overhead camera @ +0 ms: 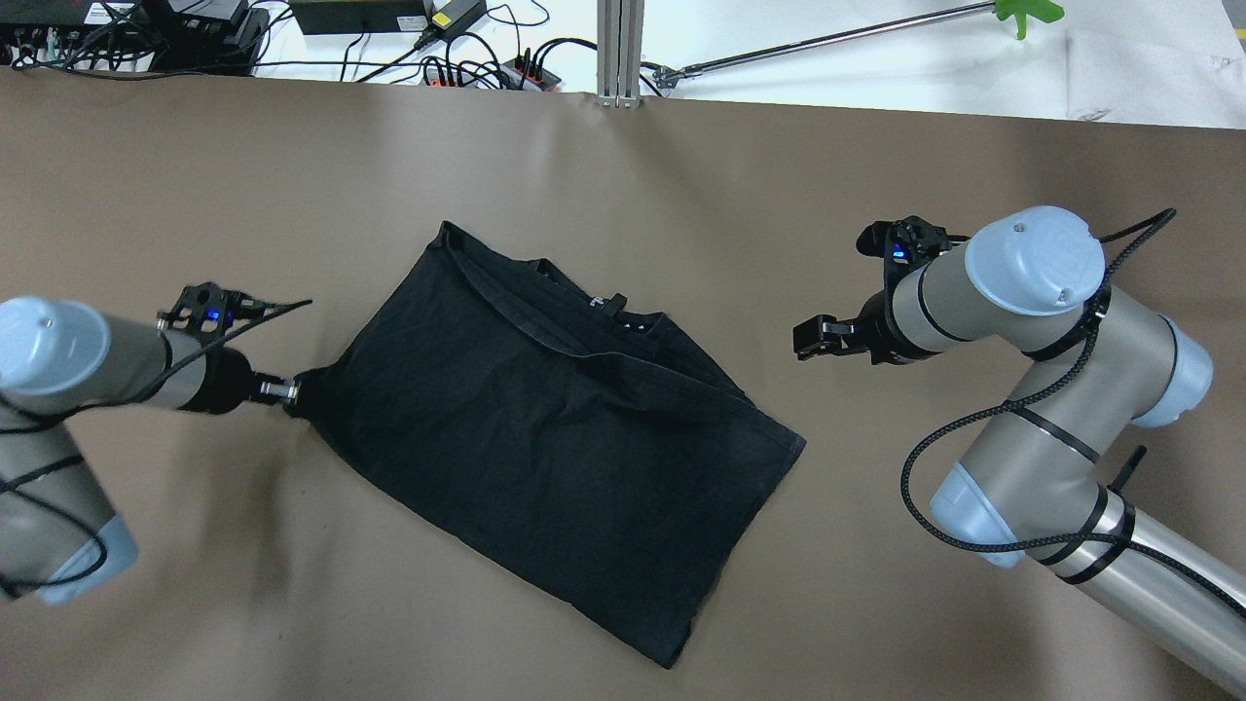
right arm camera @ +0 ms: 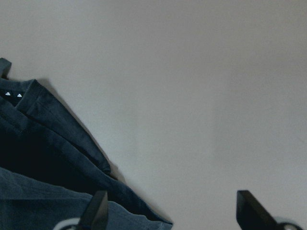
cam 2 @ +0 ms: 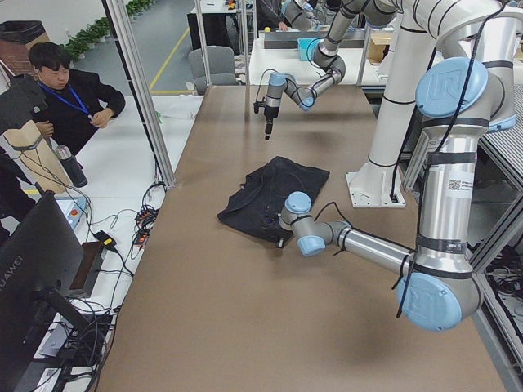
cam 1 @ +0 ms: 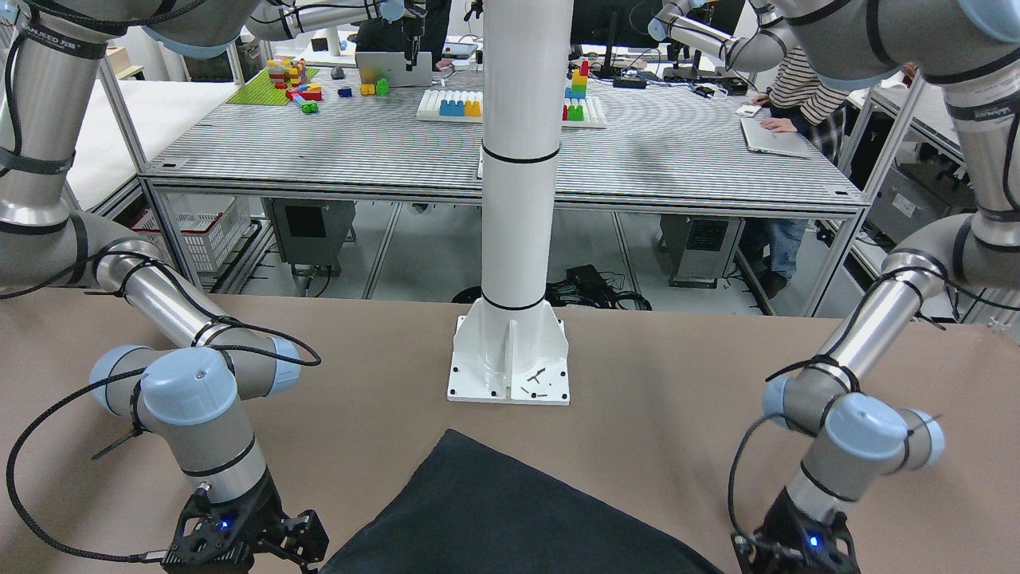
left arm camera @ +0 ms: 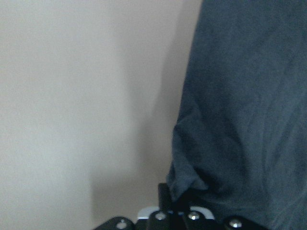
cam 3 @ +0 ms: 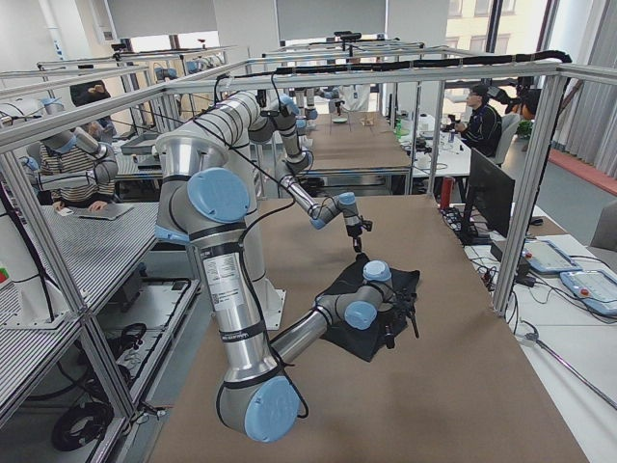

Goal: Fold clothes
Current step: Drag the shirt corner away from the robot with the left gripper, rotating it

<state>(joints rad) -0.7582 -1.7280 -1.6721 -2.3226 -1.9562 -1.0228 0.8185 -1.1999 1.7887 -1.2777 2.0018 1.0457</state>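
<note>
The clothes (overhead camera: 545, 438), one dark charcoal garment, lie flat and skewed on the brown table, collar side toward the far edge. My left gripper (overhead camera: 292, 394) is shut on the garment's left corner. The left wrist view shows that corner bunched between the fingers (left arm camera: 180, 203), with the cloth (left arm camera: 244, 96) spreading to the right. My right gripper (overhead camera: 803, 339) stands open, off the garment's right side and apart from it. Its fingertips (right arm camera: 98, 211) show wide apart in the right wrist view, with nothing between them, and the collar edge (right arm camera: 43, 143) lies at the lower left.
The white pillar's base plate (cam 1: 510, 367) is bolted to the table behind the garment. Cables and power strips (overhead camera: 389, 39) run along the far edge. A person (cam 2: 65, 90) sits off the table's far side by a monitor.
</note>
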